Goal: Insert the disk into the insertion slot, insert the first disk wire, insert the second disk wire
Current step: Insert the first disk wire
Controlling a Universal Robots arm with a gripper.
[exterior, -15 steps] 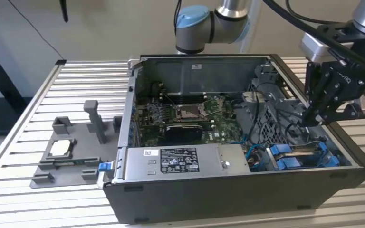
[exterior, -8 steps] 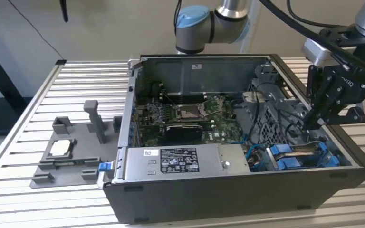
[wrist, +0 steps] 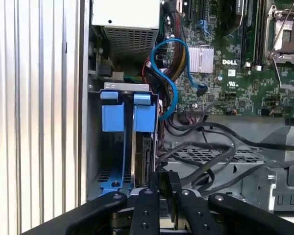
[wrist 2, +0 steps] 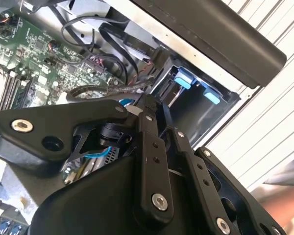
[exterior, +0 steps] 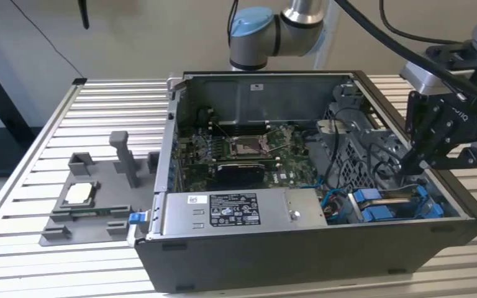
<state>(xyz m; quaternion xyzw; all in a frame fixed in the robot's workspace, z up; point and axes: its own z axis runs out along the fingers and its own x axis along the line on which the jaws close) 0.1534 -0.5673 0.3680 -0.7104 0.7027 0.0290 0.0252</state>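
Disk [wrist: 145, 155] stands on edge in the bay at the case [exterior: 305, 261] corner, close to the side wall. Gripper [exterior: 409, 167] is clenched, with its tips at the disk's edge. A blue cable [wrist: 173, 93] loops alongside.

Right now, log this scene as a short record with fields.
setting: open computer case on a slatted table
disk: in the drive bay, in its blue carrier, beside a second blue carrier
gripper: over the drive bay, close to the disk; contact unclear
blue cable: loops beside the bay, over the motherboard
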